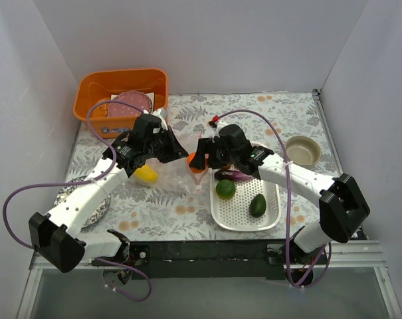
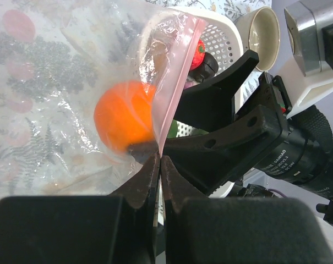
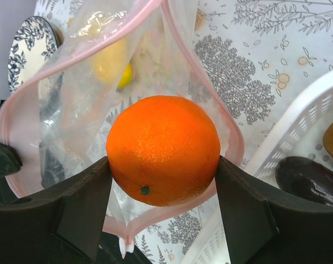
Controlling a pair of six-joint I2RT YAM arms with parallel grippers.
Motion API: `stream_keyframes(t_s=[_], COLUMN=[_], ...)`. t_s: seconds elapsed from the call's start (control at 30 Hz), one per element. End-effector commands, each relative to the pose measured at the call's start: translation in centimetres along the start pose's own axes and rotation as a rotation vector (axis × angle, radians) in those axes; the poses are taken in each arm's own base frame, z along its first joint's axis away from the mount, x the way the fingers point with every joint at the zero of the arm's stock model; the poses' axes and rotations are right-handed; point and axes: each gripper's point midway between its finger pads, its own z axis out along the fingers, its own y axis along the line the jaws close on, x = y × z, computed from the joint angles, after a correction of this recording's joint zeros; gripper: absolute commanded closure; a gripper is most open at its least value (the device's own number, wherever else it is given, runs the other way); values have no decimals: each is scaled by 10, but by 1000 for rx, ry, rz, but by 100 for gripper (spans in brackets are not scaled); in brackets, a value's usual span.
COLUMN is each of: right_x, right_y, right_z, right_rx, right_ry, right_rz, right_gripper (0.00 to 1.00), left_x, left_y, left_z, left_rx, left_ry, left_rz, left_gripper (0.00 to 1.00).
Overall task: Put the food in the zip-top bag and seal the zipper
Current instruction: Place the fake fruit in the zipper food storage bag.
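**A:** One piece is in hand: the orange (image 3: 163,149), clamped between the right fingers (image 3: 81,209) at the mouth of the bag (image 3: 61,110).

**B:** Is it through the opening?

**A:** Yes. From the right wrist the pink strip (image 3: 15,115) loops around it, but how deep it sits is unclear.

**B:** And the left side?

**A:** The left fingers (image 2: 147,179) are pinched tight on the bag's edge at the strip. They hold it up so the mouth gapes.

**B:** So this is loading, not sealing.

**A:** That is my reading, and early in it. From above, an eggplant (image 1: 232,175), a lime (image 1: 225,189) and a darker green piece (image 1: 257,205) lie in the white basket (image 1: 272,216) on the table, just beside the bag. A yellow piece (image 1: 146,175) shows through the plastic by the left arm. Whether it is inside the bag or behind it, I cannot say.

**B:** What does the next move call for?

**A:** Probably just spreading the right fingers to let the orange drop. The loop looks only a little wider than the orange and fingers together, so the fingers' exit should be centred or the rim may snag. The left pinch must hold firm, since thin plastic like this would likely slip or fold shut.
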Motion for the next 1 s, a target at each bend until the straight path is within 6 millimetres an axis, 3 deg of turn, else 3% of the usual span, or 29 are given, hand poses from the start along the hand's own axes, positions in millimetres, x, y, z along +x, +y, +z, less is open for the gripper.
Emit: stream_keyframes(t_s=[0.0, 0.13, 0.3, 0.6, 0.83, 0.97], right_x=[-37, -41, -42, -32, 1, 17], right_y=[27, 32, 33, 2, -26, -53], right_z=[2, 5, -7, -35, -53, -65], right_rx=[-89, -111, -119, 19, 115, 244], right_ry=[-91, -71, -93, -131, -80, -72], right_rz=[-39, -53, -49, -57, -17, 28], right_gripper=[35, 18, 9, 8, 8, 8], left_x=[-10, -16, -17, -19, -19, -16], left_y=[-13, -14, -11, -10, -8, -7], left_z=[-14, -16, -17, -10, -6, -2], left_rx=[44, 29, 15, 8, 1, 2], left_ry=[-44, -55, -74, -70, -64, -55], left_rz=[-10, -3, -7, -6, -1, -1], left_gripper=[100, 100, 100, 100, 100, 100])
